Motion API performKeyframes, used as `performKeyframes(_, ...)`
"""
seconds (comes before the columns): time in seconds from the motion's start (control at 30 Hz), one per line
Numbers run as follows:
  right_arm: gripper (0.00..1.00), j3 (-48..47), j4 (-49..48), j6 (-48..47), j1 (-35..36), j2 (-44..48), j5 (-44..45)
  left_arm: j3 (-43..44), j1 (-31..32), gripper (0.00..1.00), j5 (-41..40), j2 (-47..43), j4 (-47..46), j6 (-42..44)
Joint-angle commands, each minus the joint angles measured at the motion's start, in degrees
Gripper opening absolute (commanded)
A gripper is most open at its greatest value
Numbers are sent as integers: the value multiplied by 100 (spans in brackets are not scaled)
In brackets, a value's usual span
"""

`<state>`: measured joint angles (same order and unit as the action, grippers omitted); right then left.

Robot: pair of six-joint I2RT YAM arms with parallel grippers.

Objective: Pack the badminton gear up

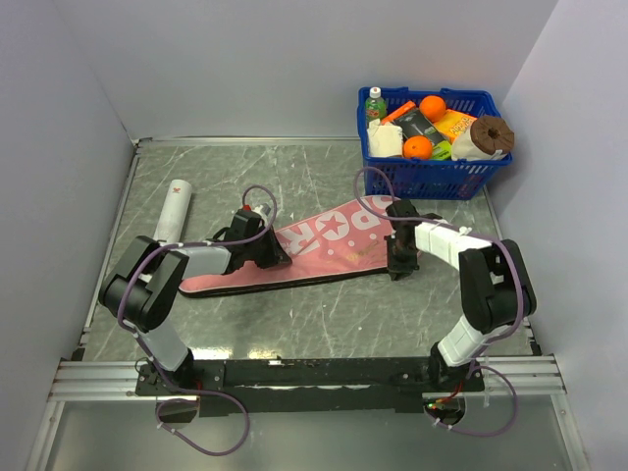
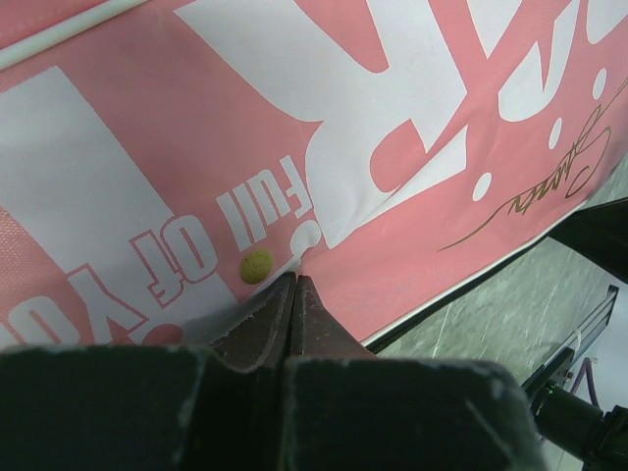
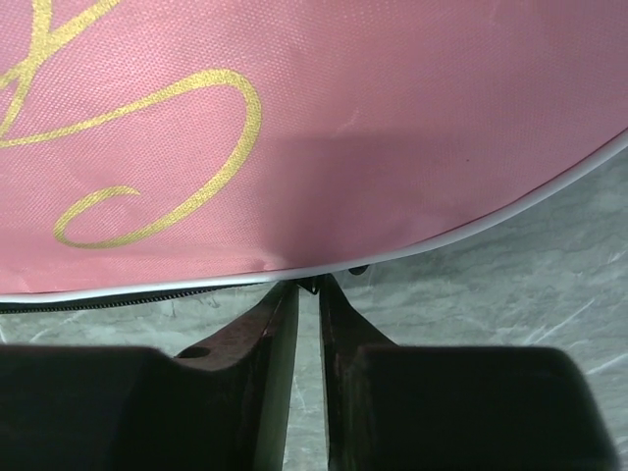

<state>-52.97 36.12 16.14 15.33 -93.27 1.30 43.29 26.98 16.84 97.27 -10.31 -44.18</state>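
The pink racket-shaped bag lettered "SPORT" lies flat across the middle of the table. The long white tube lies to its left, apart from it. My left gripper is shut, its tips pinching a fold of the bag's printed face near the lower edge. My right gripper is at the bag's wide right end, jaws closed to a narrow gap on a small dark zipper pull at the white-piped edge. A zipper line runs left from there. No rackets or shuttlecock show.
A blue basket of groceries stands at the back right, just behind the right arm. Grey walls close in the left, back and right sides. A metal rail runs along the near edge.
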Motion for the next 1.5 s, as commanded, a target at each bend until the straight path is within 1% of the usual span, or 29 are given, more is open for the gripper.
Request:
performKeyframes(0.0,18,-266,-88,-129,-13,-200,134,-57,-18,1,-199,134,99,182)
performKeyframes(0.13,11,-372,-35,-199,-13,-296,274,-92,-17,1,-190,134,81,200)
performKeyframes(0.17,9,-424,-26,-225,-13,-305,309,-101,-18,1,-181,134,73,208)
performKeyframes(0.2,4,-433,-17,-243,5,-314,309,-110,-9,1,-172,134,64,217)
performKeyframes(0.27,0,-434,-35,-278,5,-314,301,-119,-9,1,-190,151,64,235)
performKeyframes(0.47,0,-556,27,-287,215,-288,134,-145,-18,1,-164,169,11,235)
performKeyframes(0.53,0,-600,62,-226,364,-279,38,-136,-17,1,-155,178,2,243)
performKeyframes(0.63,0,-714,44,11,768,-323,-243,-136,-9,1,-155,187,-15,252)
performKeyframes(0.67,0,-810,27,64,1048,-401,-288,-136,-9,1,-155,187,-15,252)
performKeyframes(0.73,0,-942,-8,204,1304,-524,-419,-145,-9,1,-164,195,-42,261)
performKeyframes(0.77,0,-1100,-78,344,1575,-664,-585,-145,-9,1,-164,204,-42,261)
performKeyframes(0.93,0,-1628,-526,863,2315,-1236,-1342,-180,-9,1,-164,231,-86,261)
performKeyframes(1.0,0,-1996,-667,969,2613,-1605,-1719,-172,-17,1,-163,204,-68,270)
performKeyframes(1.1,0,-2358,-834,1128,2843,-1983,-2036,-224,-9,1,-172,126,-77,287)
performKeyframes(1.23,0,-2280,-1448,1452,2914,-2142,-2424,-286,-9,1,-208,11,-121,296)
performKeyframes(1.33,0,-2070,-1686,1593,2905,-2081,-2389,-373,0,1,-137,-234,-182,218)
performKeyframes(1.4,0,-1946,-1783,1638,2905,-1941,-2336,-470,35,1,-295,-682,-78,113)
performKeyframes(1.43,0,-1841,-1871,1664,2905,-1844,-2275,-653,35,3,-409,-927,-77,51)
performKeyframes(1.47,0,-1779,-1915,1682,2905,-1791,-2240,-759,53,6,-627,-1486,-86,-19)
